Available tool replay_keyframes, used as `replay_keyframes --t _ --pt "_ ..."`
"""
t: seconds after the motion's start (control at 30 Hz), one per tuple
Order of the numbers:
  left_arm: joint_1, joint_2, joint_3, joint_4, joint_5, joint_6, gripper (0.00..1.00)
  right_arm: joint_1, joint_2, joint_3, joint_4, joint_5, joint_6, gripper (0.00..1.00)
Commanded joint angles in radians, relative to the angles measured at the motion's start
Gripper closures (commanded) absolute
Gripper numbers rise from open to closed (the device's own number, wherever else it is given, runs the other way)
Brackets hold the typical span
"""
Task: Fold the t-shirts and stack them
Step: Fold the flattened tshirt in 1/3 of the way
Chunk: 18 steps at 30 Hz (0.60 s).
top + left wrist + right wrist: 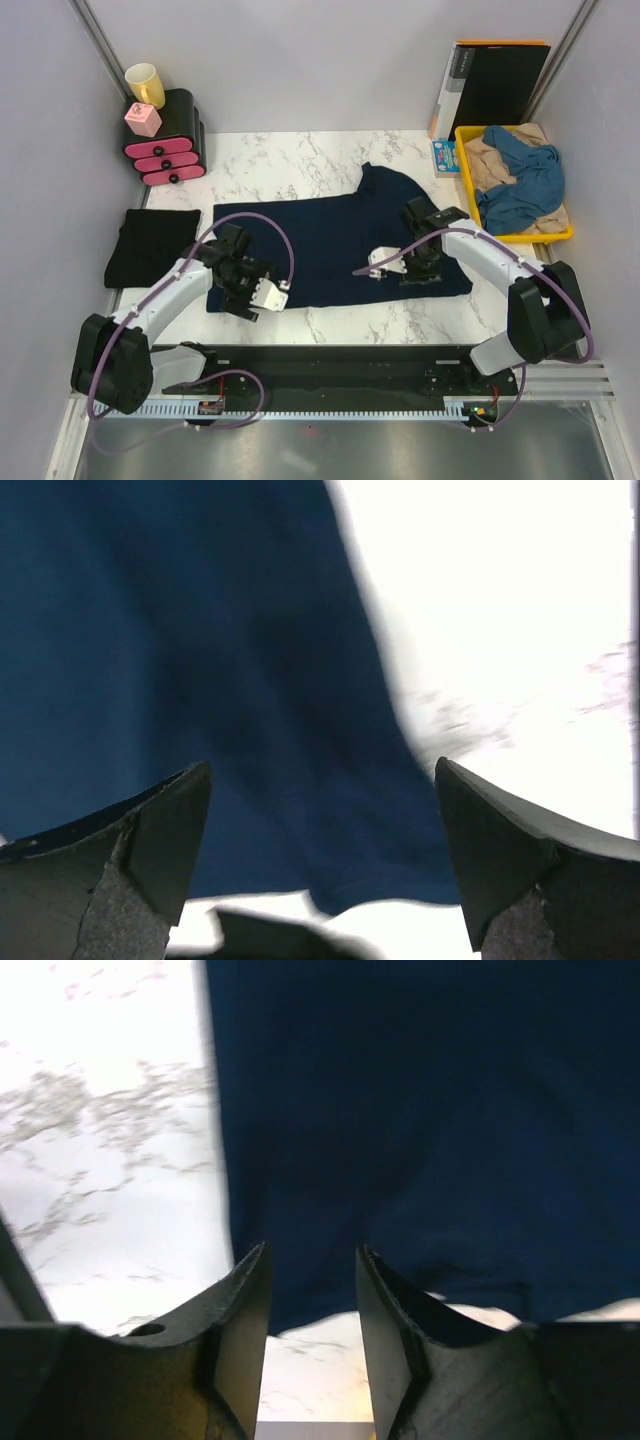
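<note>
Mostly flat, dark navy t-shirt (320, 235)

- Bare worktop (300, 160) along far edge: open lane between drawer unit (165, 140) in far-left corner and upright folder (495, 85) in far-right corner.
- Right edge blocked by yellow tray (472, 188), heaped with beige and blue t-shirts (525, 180).
- Small blue item (446, 156) just beside tray, kind unclear.
- Left edge taken by folded black t-shirt (150, 245).
- Centre covered by navy t-shirt (320, 235), lying flat and low.
- Narrow bare strip along near edge, between arms.
- Left end effector (320, 780): jaws wide apart, nothing between.
- Right end effector (312, 1260): jaws parted, nothing between.
</note>
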Motion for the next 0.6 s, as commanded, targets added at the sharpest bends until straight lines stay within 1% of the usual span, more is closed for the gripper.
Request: replay_keyframes --t 0.0,0.03,0.07,0.13,0.17,0.2,0.23,0.27,0.3,0.33,0.37,0.4,0.43,0.47,0.5,0.53,0.57 --pt "0.004 -0.034 0.156 -0.076 0.055 0.002 0.01 -0.008 0.028 0.154 0.01 -0.029 0.078 0.58" --pt "0.006 -0.02 0.199 -0.071 0.043 -0.009 0.01 -0.014 0.06 0.195 0.048 -0.028 0.096 0.63" --pt "0.014 -0.008 0.219 -0.067 0.04 -0.017 0.01 -0.028 0.078 0.215 0.068 -0.029 0.122 0.74" --pt "0.024 0.035 0.266 -0.055 0.029 -0.034 0.01 -0.045 0.145 0.281 0.099 -0.034 0.16 0.85" --pt "0.036 0.052 0.276 -0.045 0.024 -0.037 0.01 -0.057 0.172 0.3 0.111 -0.028 0.168 0.95" --pt "0.043 0.064 0.28 -0.019 0.02 -0.037 0.01 -0.065 0.195 0.315 0.125 -0.025 0.177 0.98" --pt "0.047 0.094 0.271 0.002 -0.001 -0.037 0.02 -0.073 0.242 0.333 0.18 -0.014 0.188 1.0" --pt "0.058 0.112 0.264 0.025 -0.018 -0.037 0.04 -0.086 0.268 0.346 0.214 0.02 0.199 1.0" --pt "0.063 0.13 0.254 0.116 -0.04 -0.053 0.04 -0.096 0.299 0.366 0.237 0.031 0.21 1.0" --pt "0.067 0.159 0.248 0.158 -0.081 -0.067 0.02 -0.105 0.363 0.431 0.277 0.037 0.254 1.0" --pt "0.086 0.215 0.26 0.201 -0.101 -0.086 0.0 -0.132 0.4 0.479 0.285 0.034 0.297 0.87" --pt "0.098 0.259 0.282 0.229 -0.117 -0.145 0.01 -0.148 0.437 0.537 0.288 -0.007 0.343 0.8" --pt "0.112 0.298 0.356 0.238 -0.13 -0.176 0.01 -0.166 0.516 0.664 0.276 -0.034 0.451 0.75" --pt "0.139 0.381 0.401 0.238 -0.134 -0.21 0.0 -0.2 0.555 0.73 0.262 -0.069 0.495 0.65" --pt "0.155 0.414 0.487 0.238 -0.131 -0.274 0.0 -0.215 0.631 0.792 0.235 -0.122 0.531 0.61" --pt "0.182 0.444 0.527 0.238 -0.126 -0.302 0.01 -0.232 0.668 0.9 0.228 -0.138 0.6 0.58" --pt "0.193 0.501 0.565 0.24 -0.127 -0.343 0.0 -0.24 0.699 0.947 0.224 -0.152 0.622 0.53"
